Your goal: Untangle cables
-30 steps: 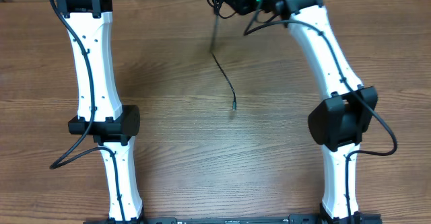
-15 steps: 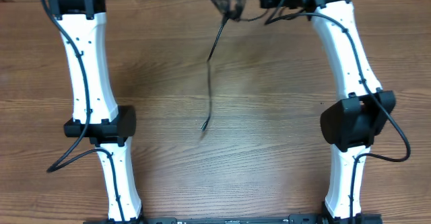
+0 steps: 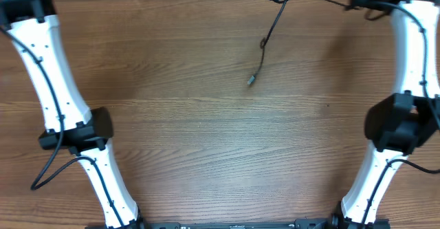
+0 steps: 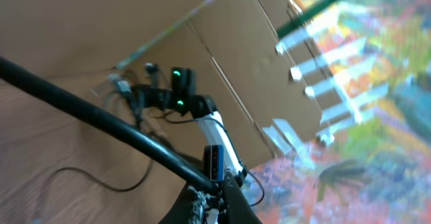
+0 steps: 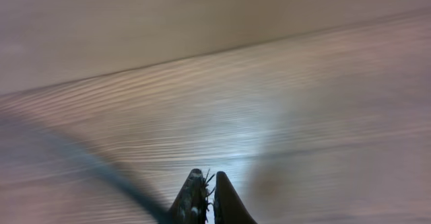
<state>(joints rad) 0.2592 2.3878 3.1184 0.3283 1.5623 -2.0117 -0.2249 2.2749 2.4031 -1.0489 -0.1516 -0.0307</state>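
Cables [image 3: 263,43] hung bunched in the air between my tools, one plug [image 3: 251,80] trailing. My left tool [image 4: 214,198] and right tool [image 5: 205,197] pinched strands. Judged light, limp, snag-prone; grip near plugs.

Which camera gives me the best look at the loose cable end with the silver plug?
Overhead: the loose cable trails from the top edge down to its silver plug, sharp and unobstructed. Left wrist shows thin dark strands far off, and a blue-faced plug close up at the fingertips. Right wrist shows only a blurred dark streak beside its jaws.
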